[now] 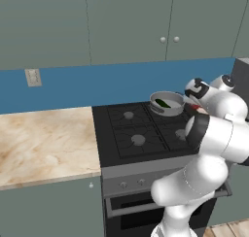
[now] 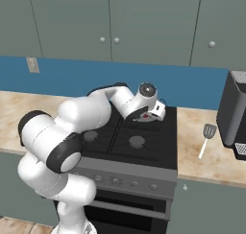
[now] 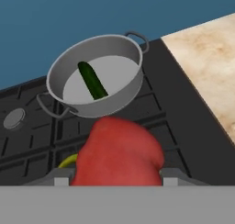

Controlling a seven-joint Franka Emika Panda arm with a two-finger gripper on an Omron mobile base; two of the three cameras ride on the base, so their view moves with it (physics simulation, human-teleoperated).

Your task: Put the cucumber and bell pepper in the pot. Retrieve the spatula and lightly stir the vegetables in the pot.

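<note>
On the stove point(image 1: 141, 134), at its far right burner, sits the pot point(image 3: 95, 81), and the cucumber point(image 3: 92, 81) lies flat on its floor, angled across the middle. First vegetable is therefore in place.

Gripper point(image 3: 117, 170) holds the pepper point(image 3: 118, 152): in the hand view the red body bulges up between the two finger tips, with a bit of yellow-green stem at its lower left. Jaws stand fairly wide, clamped across the pepper's girth. The pepper hangs over the grates just on the near side of the pot, not yet above the rim. In the right base view the hand point(image 2: 153, 109) hovers over the far part of the stove with a sliver of red beneath it.

Spatula point(image 2: 206, 138) lies on the counter point(image 2: 202, 156) right of the stove, blade toward the far side, handle pointing near, just beside a dark appliance point(image 2: 233, 115). Untouched so far.

Handling, as judged:
- Pepper: light, rounded, smooth skin; likely to roll or slip if the hold is off-centre. A grip across the widest part suits it. Release low over the pot so it does not bounce out over the low wall.
- Spatula: slim, stiff, light; lies flat, so the thin handle gives little to pinch. Best taken mid-handle, across its width.
- Pot: shallow and probably easy to shove; stirring should be gentle.
</note>
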